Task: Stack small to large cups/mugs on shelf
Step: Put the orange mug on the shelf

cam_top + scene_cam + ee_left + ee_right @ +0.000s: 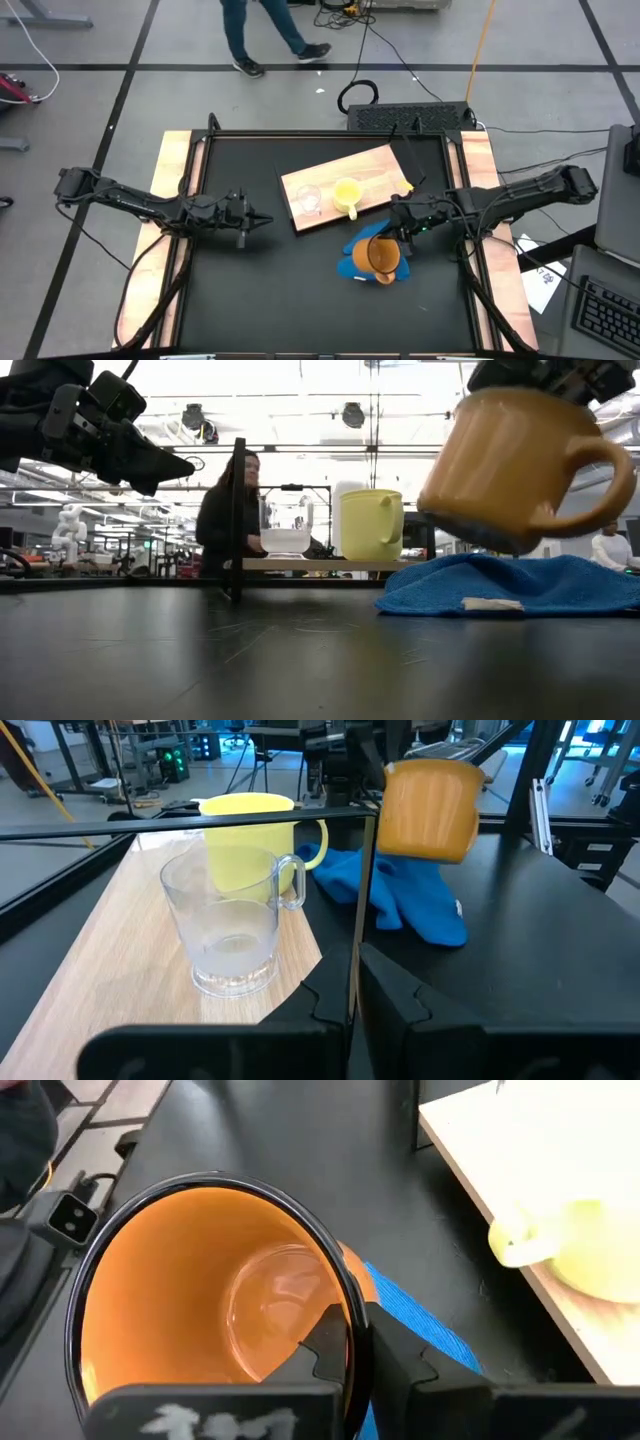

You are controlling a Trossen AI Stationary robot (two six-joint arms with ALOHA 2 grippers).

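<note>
The orange mug (510, 460) hangs tilted just above the blue cloth (510, 585), held by my right gripper (352, 1342), which is shut on its rim. The high view shows the orange mug (383, 257) near the table's right side. On the wooden board (375, 165) stand the clear glass cup (307, 198) and the yellow mug (347, 195), side by side on their bases. My left gripper (255, 218) hovers shut over the table's left half, pointing at the glass cup (235, 925). My right gripper pinches the orange mug's wall at the rim (345, 1295), one finger inside the mug and one outside. It comes from above, from the table's right side. The mug is lifted clear of the cloth and tilted, its handle (605, 470) sticking out sideways.
The blue cloth (365, 268) lies crumpled on the black tabletop, near the board's near edge. A black upright post (238, 520) stands at the wooden board's left end. A person (262, 35) walks on the floor beyond the table. Bare tabletop lies between the two arms.
</note>
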